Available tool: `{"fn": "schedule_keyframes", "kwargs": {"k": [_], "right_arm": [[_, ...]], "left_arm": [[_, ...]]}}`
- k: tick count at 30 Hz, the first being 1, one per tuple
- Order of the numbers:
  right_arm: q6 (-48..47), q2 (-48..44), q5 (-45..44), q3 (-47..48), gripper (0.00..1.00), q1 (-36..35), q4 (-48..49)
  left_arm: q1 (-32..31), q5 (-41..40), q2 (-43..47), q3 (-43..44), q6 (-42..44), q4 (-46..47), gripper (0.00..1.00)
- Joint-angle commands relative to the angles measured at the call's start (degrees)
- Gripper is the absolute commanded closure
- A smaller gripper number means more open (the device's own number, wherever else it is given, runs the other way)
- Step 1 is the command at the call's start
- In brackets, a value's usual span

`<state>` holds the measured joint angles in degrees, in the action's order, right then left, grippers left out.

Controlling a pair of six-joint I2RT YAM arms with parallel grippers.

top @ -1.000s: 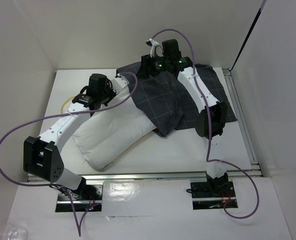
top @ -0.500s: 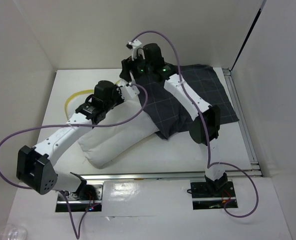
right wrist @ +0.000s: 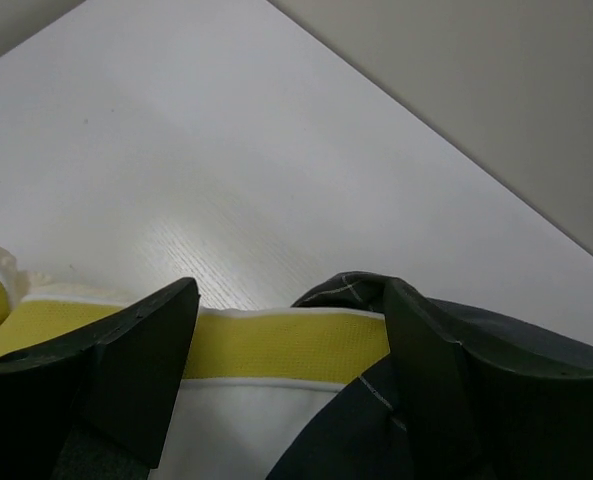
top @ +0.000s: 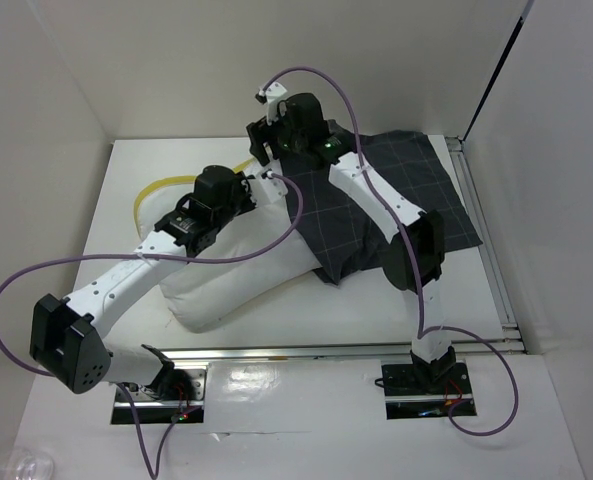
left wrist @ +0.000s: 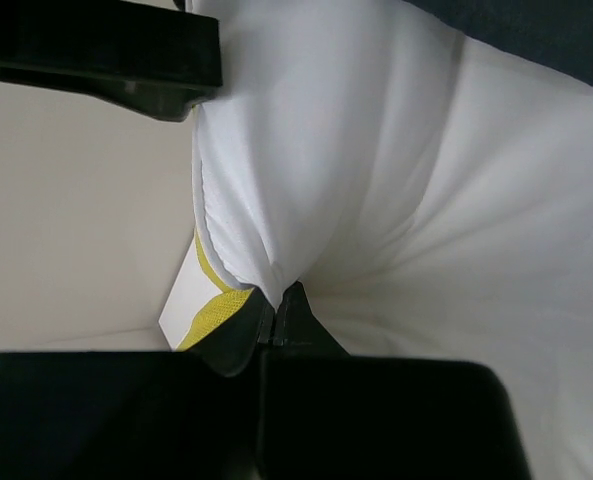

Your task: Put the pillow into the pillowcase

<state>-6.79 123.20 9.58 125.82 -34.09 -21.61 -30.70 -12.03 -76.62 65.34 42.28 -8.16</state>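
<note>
The left arm [top: 116,275] and right arm [top: 376,195] share slim white links joined by blocky black motor housings, a purple cable [top: 311,69] looping loosely along each, green lights [top: 326,143] near the right wrist, and black bases [top: 421,378] with red wiring.

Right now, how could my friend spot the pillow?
Look at the white table. The pillow lies across its middle, one end tucked into the dark checked pillowcase. Unlike that case, it is puffy white with a yellow edge band.
</note>
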Motion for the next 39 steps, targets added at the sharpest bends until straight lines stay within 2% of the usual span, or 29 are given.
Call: {"fn": "schedule_keyframes", "kwargs": {"k": [1,7,9,10,13,14,15,19,27,30,33,34,35,36,39], "right_arm": [[-1.5,-7.3,-3.6,-4.6,0.18,0.2,4.6],[-1.5,-7.2,-8.1,-0.9,0.17,-0.3,-1.6],[-1.5,-7.2,-8.8,-0.9,0.19,-0.3,-2.3],[-1.5,-7.2,-9.3,-1.8,0.26,-0.3,-2.3],[-1.5,-7.2,-7.9,-1.7,0.67,0.2,-3.2],[-1.5,-5.8,-6.9,-0.2,0.97,0.2,-4.9],[-1.5,-5.1,-6.3,1.1,1.0,0.2,-6.1],[1.4,-3.9,-1.9,3.8,1.0,1.0,-8.2],[6.3,-5.4,17.2,5.1,1.0,-0.4,-2.9],[7.9,-5.4,21.2,5.7,1.0,-1.1,-3.4],[8.5,-7.0,18.7,2.3,1.0,-1.6,-1.6],[8.5,-7.7,16.2,2.3,0.96,-1.6,-1.1],[6.6,-7.7,14.1,2.3,0.76,-2.1,-1.1],[5.9,-8.2,9.5,1.7,0.37,-2.1,-1.1],[3.3,-8.8,0.3,1.2,0.24,-2.1,-1.1]], "left_arm": [[-0.4,-1.7,1.5,1.3,1.2,5.4,1.0],[-0.9,-2.2,0.2,1.3,1.8,6.4,1.0],[-0.9,-2.2,0.2,1.3,1.8,6.9,1.0],[-0.9,-2.2,0.2,1.3,1.8,6.9,1.0],[-0.9,-2.2,0.2,1.3,1.8,7.5,1.0],[-0.9,-2.2,0.2,1.3,1.8,7.5,1.0],[-0.9,-2.2,0.2,1.3,1.8,7.5,1.0],[-0.9,-2.7,0.2,1.3,1.8,7.5,1.0],[-0.9,-2.7,-1.5,1.3,1.2,8.5,1.0],[-1.5,-2.7,-2.1,1.9,1.2,9.2,1.0],[-1.5,-2.7,-2.1,1.9,1.2,9.2,1.0],[-1.5,-2.7,-2.1,1.9,0.7,9.2,1.0],[-1.5,-2.7,-2.1,1.9,0.7,9.2,1.0],[-1.5,-2.7,-2.1,1.9,0.7,9.2,1.0],[-2.0,-3.3,-1.5,1.4,0.7,9.2,1.0]]}}
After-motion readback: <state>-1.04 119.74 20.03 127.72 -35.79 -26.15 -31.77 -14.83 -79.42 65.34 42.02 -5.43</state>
